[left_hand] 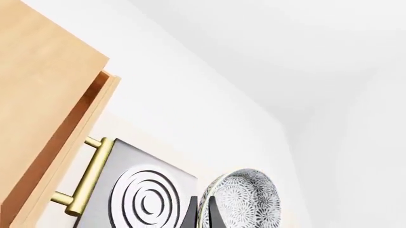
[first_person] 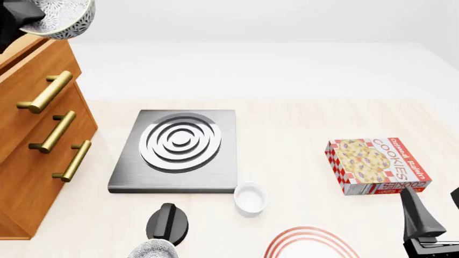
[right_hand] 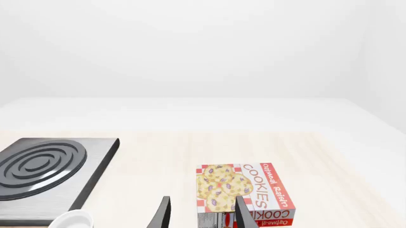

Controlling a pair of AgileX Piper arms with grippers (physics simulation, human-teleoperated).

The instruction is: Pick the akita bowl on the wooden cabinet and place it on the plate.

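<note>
Pale wood-grain tabletop (first_person: pixel 287 140) meets plain white walls in the front view. The akita bowl (first_person: pixel 66 17) is held above the wooden cabinet (first_person: pixel 29 134) by the left gripper (first_person: pixel 25 24), clenched on its rim. The plate (first_person: pixel 310 244) lies at the near edge, beside a white ramekin (first_person: pixel 250 198). A red box (first_person: pixel 377 165) reads "COOKIES".

Left wrist view: bowl (left_hand: pixel 244 199) pinched between dark fingers (left_hand: pixel 212 216), stove slab (left_hand: pixel 136 192) behind.

Right wrist view: right gripper (right_hand: pixel 201 213) released, fingers apart; box (right_hand: pixel 244 192) lettered "COOKIES".
</note>
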